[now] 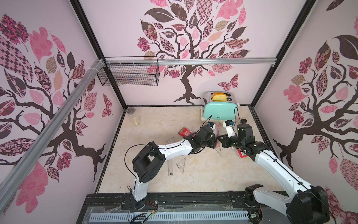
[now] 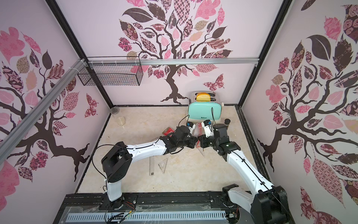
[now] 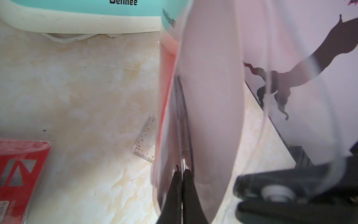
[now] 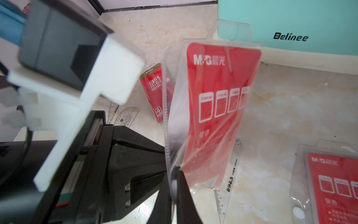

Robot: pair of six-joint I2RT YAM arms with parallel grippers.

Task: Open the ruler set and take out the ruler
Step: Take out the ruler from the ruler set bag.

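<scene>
Both sides of the ruler set (image 4: 219, 97) are pinched: the left end effector (image 3: 182, 174) is clamped on its clear wall (image 3: 211, 97), the right end effector (image 4: 177, 174) on the edge beside the seal (image 4: 166, 116). The set stands between them near the table's (image 1: 155, 126) far edge, before the toaster (image 1: 219, 110), long axis pointing away from both. Only the right wrist view shows the seal; top views hide both pinches.

Toaster (image 1: 219, 111) blocks behind; left tabletop (image 1: 158, 120) lies open.
</scene>
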